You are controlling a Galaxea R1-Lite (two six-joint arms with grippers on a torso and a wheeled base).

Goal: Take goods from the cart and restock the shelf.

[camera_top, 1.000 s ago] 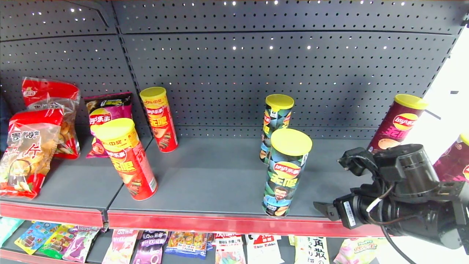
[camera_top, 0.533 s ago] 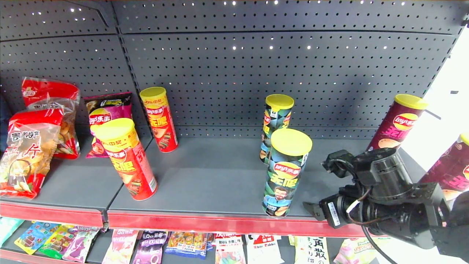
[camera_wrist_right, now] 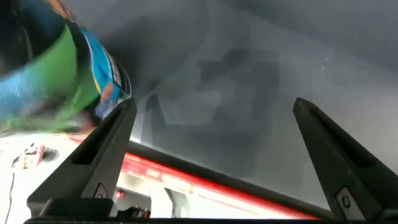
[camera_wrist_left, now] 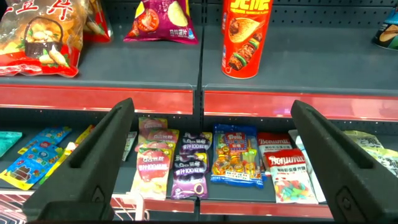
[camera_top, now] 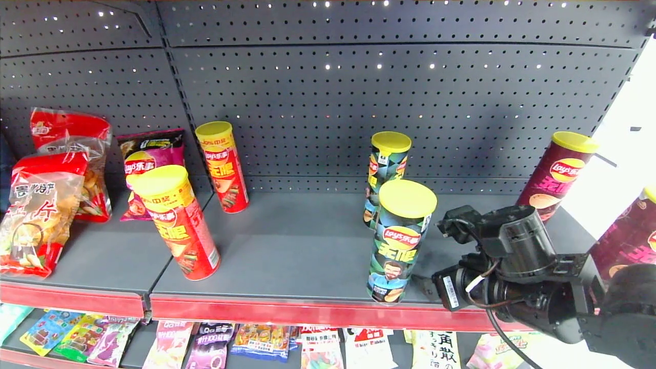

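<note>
A dark green chip can with a yellow lid (camera_top: pixel 402 241) stands at the shelf's (camera_top: pixel 287 246) front edge, and a matching can (camera_top: pixel 387 169) stands behind it. My right gripper (camera_top: pixel 425 287) is low at the shelf's front right, close beside the front can's base. In the right wrist view it (camera_wrist_right: pixel 212 109) is open and holds nothing, with that can (camera_wrist_right: pixel 62 74) just outside one finger. My left gripper (camera_wrist_left: pixel 211 109) is open and faces the lower shelf's candy packs (camera_wrist_left: pixel 236 155), below a red chip can (camera_wrist_left: pixel 244 37).
Two red cans (camera_top: pixel 177 223) (camera_top: pixel 224 166) and snack bags (camera_top: pixel 41 215) fill the shelf's left. Maroon cans (camera_top: pixel 558 171) (camera_top: pixel 633 236) stand at the far right behind my right arm. Bare shelf lies between the red and dark green cans. A red rail (camera_top: pixel 318 310) edges the shelf front.
My right arm has moved left along the shelf front, bringing its gripper close to the front dark green can. The cans have not moved.
</note>
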